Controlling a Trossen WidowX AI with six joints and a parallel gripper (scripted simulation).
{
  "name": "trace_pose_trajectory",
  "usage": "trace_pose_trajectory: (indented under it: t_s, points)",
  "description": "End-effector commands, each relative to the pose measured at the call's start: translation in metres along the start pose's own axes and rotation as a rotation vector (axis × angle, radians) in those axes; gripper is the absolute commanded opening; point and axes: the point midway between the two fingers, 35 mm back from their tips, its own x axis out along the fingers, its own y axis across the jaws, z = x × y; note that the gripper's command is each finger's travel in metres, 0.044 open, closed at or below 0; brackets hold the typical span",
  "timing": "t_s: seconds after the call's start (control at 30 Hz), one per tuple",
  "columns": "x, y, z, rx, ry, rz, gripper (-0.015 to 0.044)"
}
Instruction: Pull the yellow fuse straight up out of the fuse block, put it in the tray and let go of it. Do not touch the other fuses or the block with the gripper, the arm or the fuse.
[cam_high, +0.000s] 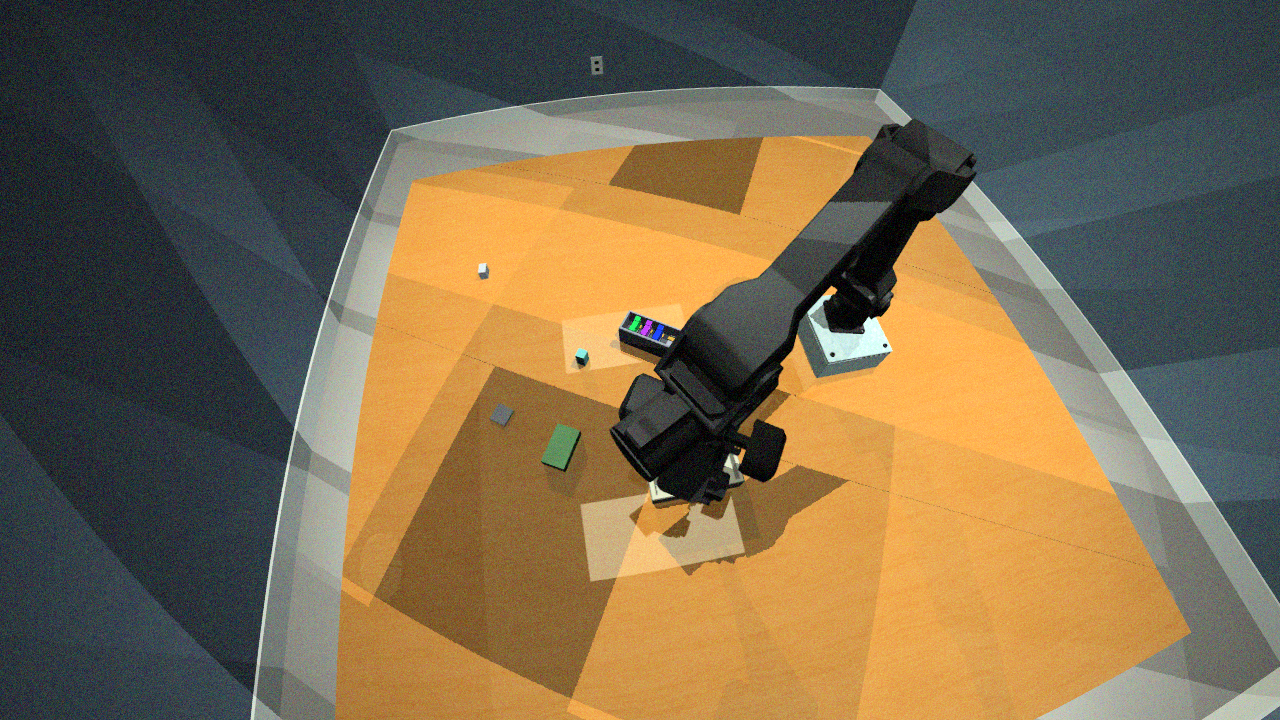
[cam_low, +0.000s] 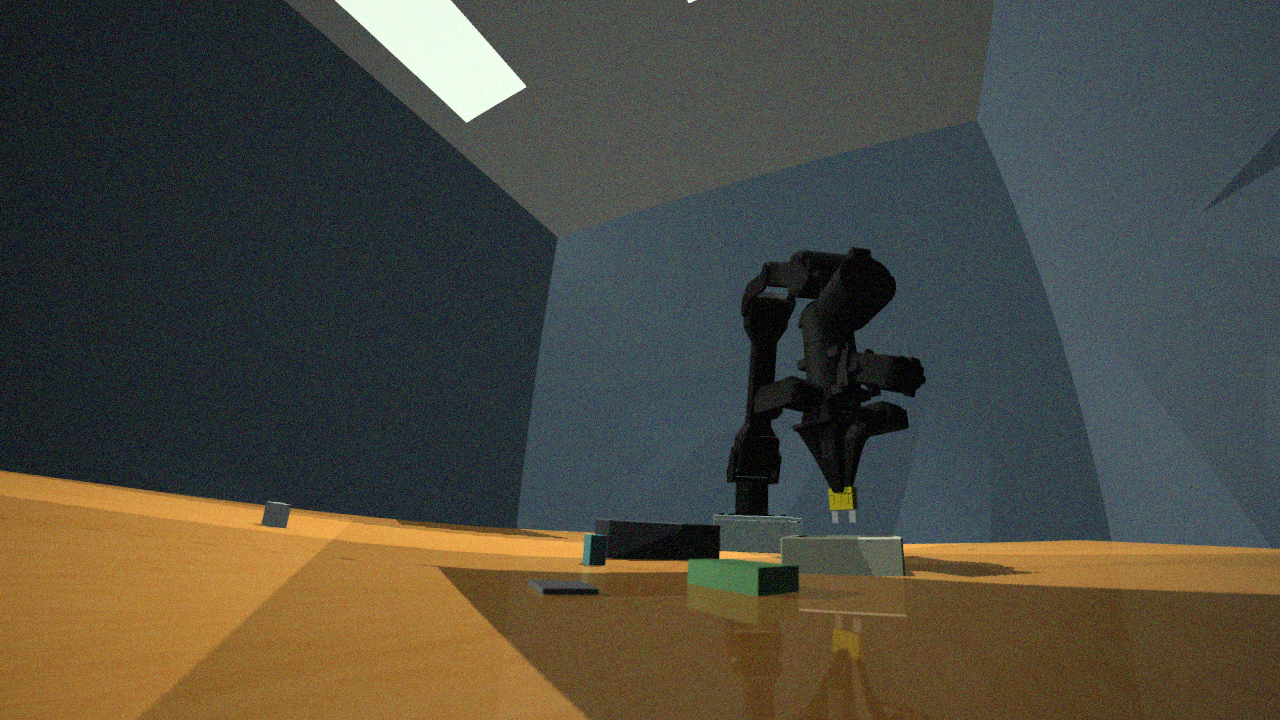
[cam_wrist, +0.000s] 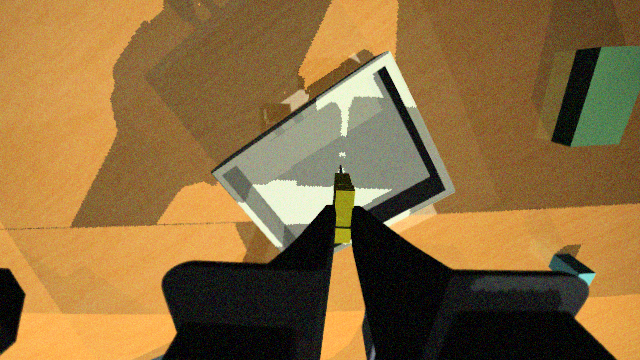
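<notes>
Jaws clenched on yellow fuse (cam_wrist: 343, 202), held upright above tray (cam_wrist: 430, 150) interior, clear of its floor (prongs down); fuse block (cam_high: 646, 329) well apart from tray, on surface (cam_high: 895, 555)

Top view looks steeply down on the whole table (cam_high: 939, 555); exterior sits low at table level; wrist looks down close over the tray (cam_wrist: 425, 150), shared by all.
</notes>
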Motion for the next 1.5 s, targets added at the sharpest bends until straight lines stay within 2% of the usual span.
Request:
trace_pose_trajectory:
  t_s: [0.0,0.3,0.73,0.87,1.47]
  points:
    - [0.008,0.001,-0.001,0.006,0.006,0.004,0.0]
    - [0.018,0.001,-0.002,0.006,0.006,0.004,0.0]
    - [0.012,0.0,-0.001,0.001,0.002,0.001,0.033]
    - [-0.022,0.001,-0.002,0.006,0.006,0.004,0.033]
    - [-0.023,0.001,-0.001,0.001,0.002,0.001,0.033]
